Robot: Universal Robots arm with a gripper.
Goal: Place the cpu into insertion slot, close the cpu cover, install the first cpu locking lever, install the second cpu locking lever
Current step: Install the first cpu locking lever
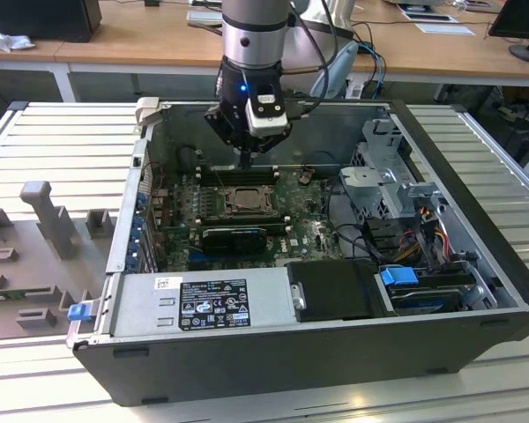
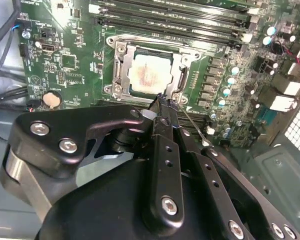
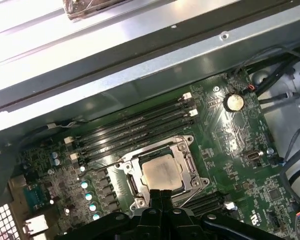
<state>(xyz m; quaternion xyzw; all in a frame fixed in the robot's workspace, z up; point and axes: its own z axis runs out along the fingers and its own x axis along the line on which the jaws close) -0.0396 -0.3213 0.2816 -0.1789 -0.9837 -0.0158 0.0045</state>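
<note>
Second wrist view: the small square silvery-beige cpu [image 2: 149, 75] lies flat in the dark, metal-rimmed square insertion slot [image 2: 145, 41], framed by the thin silvery cpu cover [image 2: 119, 70]. The black gripper [image 2: 161, 100] has its fingers pressed together, holding nothing that I can see, at the slot's far side beside a thin wire lever [image 2: 192, 123]. I judge that the tips could slip off this springy wire and scratch the green motherboard [image 2: 65, 60].

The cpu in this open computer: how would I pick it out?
Inside the open computer case, find the green motherboard. Beside its long black memory slots sits the silvery cpu cover. The cpu is the flat, pale square in its cut-out, the only plain square face there.
</note>
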